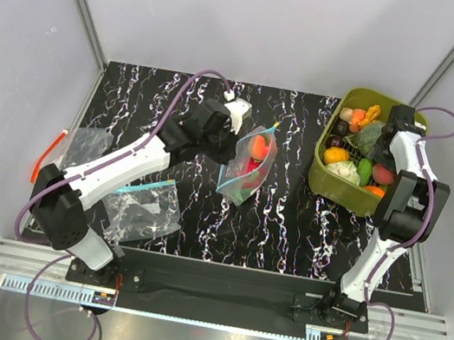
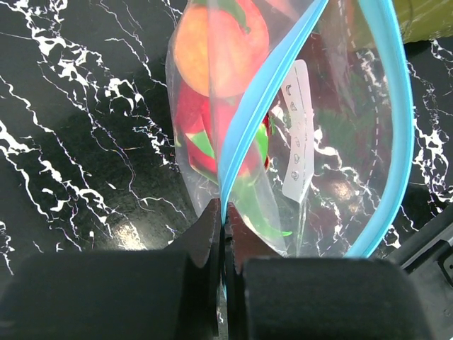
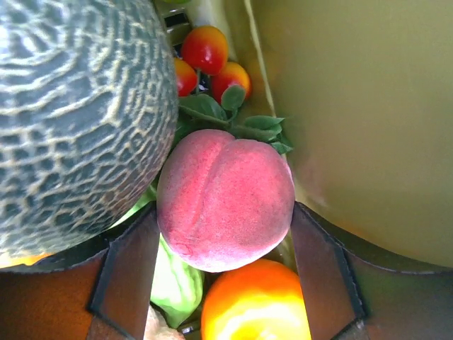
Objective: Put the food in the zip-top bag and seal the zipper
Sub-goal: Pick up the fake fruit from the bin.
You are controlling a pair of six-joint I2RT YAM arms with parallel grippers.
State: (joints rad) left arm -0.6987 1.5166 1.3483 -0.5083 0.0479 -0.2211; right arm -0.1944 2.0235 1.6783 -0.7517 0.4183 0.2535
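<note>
The zip-top bag (image 1: 248, 167) stands on the black marbled table, mouth open, with red, orange and green food (image 2: 219, 46) inside. My left gripper (image 2: 225, 212) is shut on the bag's mouth edge, pinching the blue-green zipper (image 2: 255, 120); in the top view this left gripper (image 1: 232, 118) is at the bag's upper left corner. My right gripper (image 3: 225, 227) reaches down into the olive tub (image 1: 323, 183). Its fingers (image 3: 131, 262) press both sides of a pink-red peach (image 3: 225, 198). The peach rests among other food.
Around the peach the tub holds a netted melon (image 3: 78, 120), an orange (image 3: 255, 304), small red fruits (image 3: 205, 49) and a green piece (image 3: 177, 283). The tub wall (image 3: 354, 106) is close on the right. Two spare clear bags (image 1: 145, 208) (image 1: 86, 145) lie at the table's left.
</note>
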